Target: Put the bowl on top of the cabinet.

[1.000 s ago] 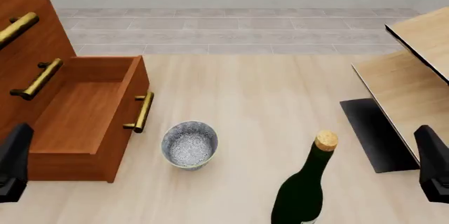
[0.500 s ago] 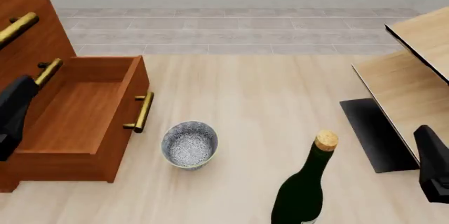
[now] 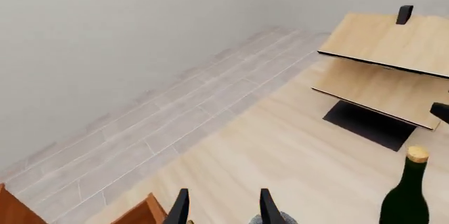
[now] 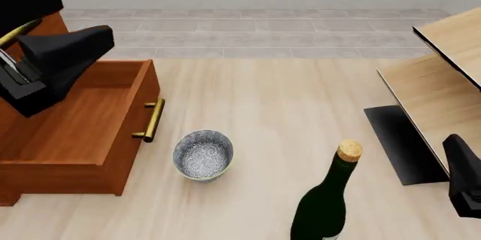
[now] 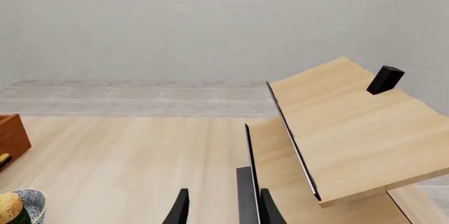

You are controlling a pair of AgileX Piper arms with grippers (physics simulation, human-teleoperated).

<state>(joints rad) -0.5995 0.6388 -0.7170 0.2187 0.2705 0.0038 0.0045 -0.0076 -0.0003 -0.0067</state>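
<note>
Bowl (image 4: 203, 155) looks rigid, light, slick-glazed; I'd pinch its rim. Left gripper (image 3: 223, 209) and right gripper (image 5: 223, 208) both spread apart, holding nothing.

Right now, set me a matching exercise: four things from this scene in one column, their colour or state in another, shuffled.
Things:
1. bowl
2. bottle
3. cabinet drawer
4. left gripper

States:
A. dark green, corked
B. pulled open, nothing visible inside
C. white with grey-blue speckles, upright on the table
D. fingers apart, holding nothing

Pairs: 1-C, 2-A, 3-B, 4-D
</note>
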